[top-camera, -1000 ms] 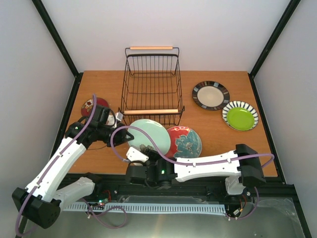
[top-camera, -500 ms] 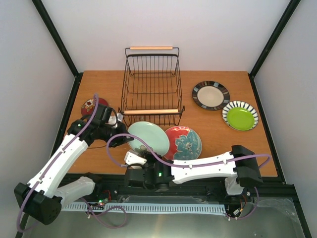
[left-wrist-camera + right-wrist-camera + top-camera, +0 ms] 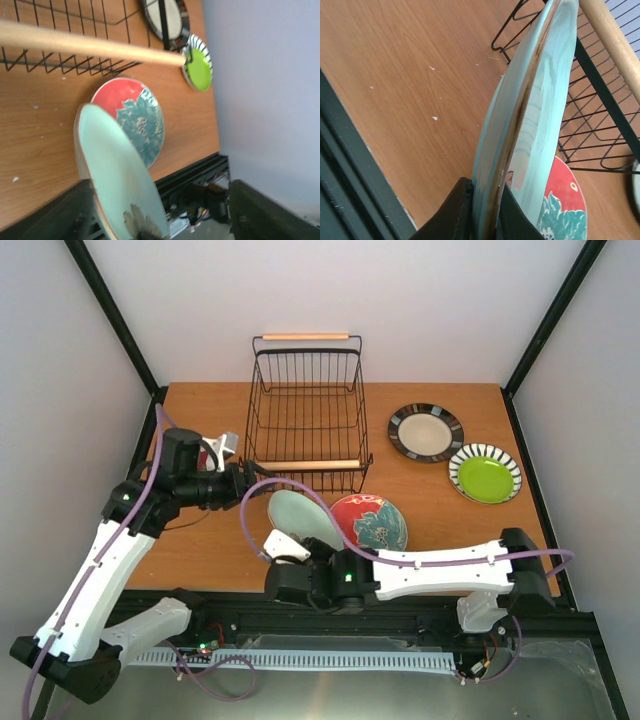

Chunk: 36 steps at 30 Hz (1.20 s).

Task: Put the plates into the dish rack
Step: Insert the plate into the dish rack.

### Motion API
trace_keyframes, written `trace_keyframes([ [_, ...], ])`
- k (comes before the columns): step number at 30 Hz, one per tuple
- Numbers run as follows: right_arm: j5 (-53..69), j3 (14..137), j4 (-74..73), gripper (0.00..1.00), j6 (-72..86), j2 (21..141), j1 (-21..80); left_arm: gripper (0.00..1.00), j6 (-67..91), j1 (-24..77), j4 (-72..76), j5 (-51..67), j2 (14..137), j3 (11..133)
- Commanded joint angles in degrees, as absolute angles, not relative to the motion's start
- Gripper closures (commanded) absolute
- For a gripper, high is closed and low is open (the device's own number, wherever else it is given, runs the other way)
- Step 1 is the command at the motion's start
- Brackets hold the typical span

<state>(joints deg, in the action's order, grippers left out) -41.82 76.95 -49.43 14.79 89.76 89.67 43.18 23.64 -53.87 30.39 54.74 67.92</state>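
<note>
A mint green plate (image 3: 300,508) stands tilted on its edge just in front of the dish rack (image 3: 305,410). My right gripper (image 3: 290,543) is shut on its near rim; in the right wrist view both fingers (image 3: 462,210) pinch the rim of the plate (image 3: 535,95). My left gripper (image 3: 240,486) hangs open by the rack's front left corner, apart from the plate (image 3: 117,175). The red plate with the teal flower (image 3: 375,523) lies flat beside the mint one. The black-rimmed cream plate (image 3: 426,432) and the lime green plate (image 3: 485,473) lie at the right.
The rack's near wooden handle (image 3: 305,465) runs just behind the raised plate, and shows in the left wrist view as a rod (image 3: 90,44). The black frame rail (image 3: 400,615) borders the table's near edge.
My left gripper has opened, let go of the mint plate and drawn back toward the rack's left corner. My right gripper has shut on the plate's rim.
</note>
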Motion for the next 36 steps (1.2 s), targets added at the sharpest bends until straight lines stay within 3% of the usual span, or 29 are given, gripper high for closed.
trace_keyframes([
  [1, -41.54, 79.75, -46.57, 0.97, 16.31, 83.5, 89.38, 0.2, 41.85, 23.92, -52.96, 25.04, 54.92, 74.57],
  [3, -39.43, 81.83, -45.63, 0.97, 16.36, 82.11, 88.35, 0.19, 41.49, 23.91, -54.65, 20.39, 55.31, 78.3],
  [6, -35.57, 87.04, -44.07, 0.97, 16.05, 81.16, 84.22, 0.01, 40.74, 23.7, -57.92, 12.35, 56.15, 84.99],
  [11, -22.84, 100.42, -42.56, 0.97, 14.3, 86.76, 70.91, 0.0, 36.8, 22.4, -62.01, 7.45, 61.87, 90.77],
  [19, -4.78, 145.43, -53.36, 0.97, 16.13, 113.78, 52.75, 0.0, 31.62, 10.09, -57.33, 15.06, 67.57, 87.67],
  [21, -0.07, 151.94, -53.14, 0.97, 18.74, 119.36, 48.76, 0.0, 31.06, 8.66, -54.55, 16.26, 68.82, 85.51],
  [28, 9.94, 146.1, -39.65, 0.97, 23.63, 122.78, 40.02, 0.0, 30.83, 1.54, -44.67, 20.43, 73.13, 78.75],
  [36, 14.75, 145.91, -34.19, 0.97, 23.26, 126.44, 31.43, 0.04, 26.41, 1.19, -35.62, 26.36, 82.81, 80.25],
])
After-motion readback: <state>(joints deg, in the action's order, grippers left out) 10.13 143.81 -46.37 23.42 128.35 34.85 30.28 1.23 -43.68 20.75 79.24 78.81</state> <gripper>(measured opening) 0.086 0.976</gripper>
